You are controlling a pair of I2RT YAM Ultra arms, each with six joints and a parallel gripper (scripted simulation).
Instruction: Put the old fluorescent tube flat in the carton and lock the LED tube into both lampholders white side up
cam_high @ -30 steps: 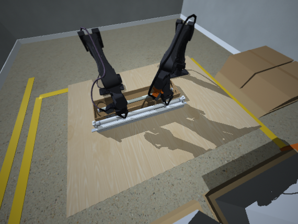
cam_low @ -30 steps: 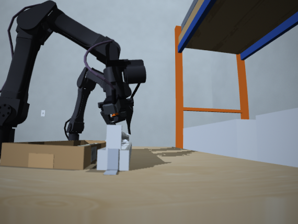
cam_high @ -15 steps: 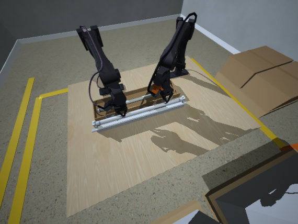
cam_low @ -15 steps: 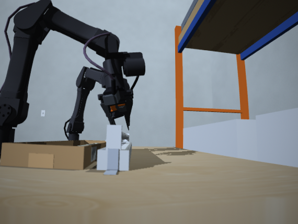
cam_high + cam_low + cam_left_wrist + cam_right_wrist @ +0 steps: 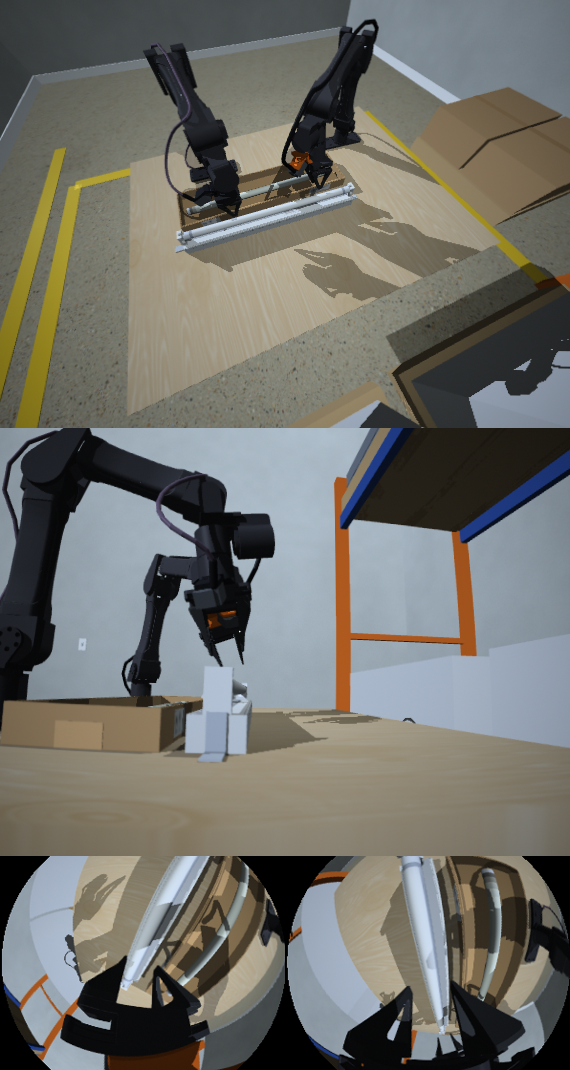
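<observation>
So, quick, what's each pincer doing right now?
Left pincer: partly open, holding nothing.
Right pincer: partly open, holding nothing.

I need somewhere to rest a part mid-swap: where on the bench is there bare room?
The widest stretch of bench lies along the light fixture's side away from the carton, crossed by shadows. It's crowded in the narrow gap between fixture and carton, and inside the carton, where a tube lies.
</observation>
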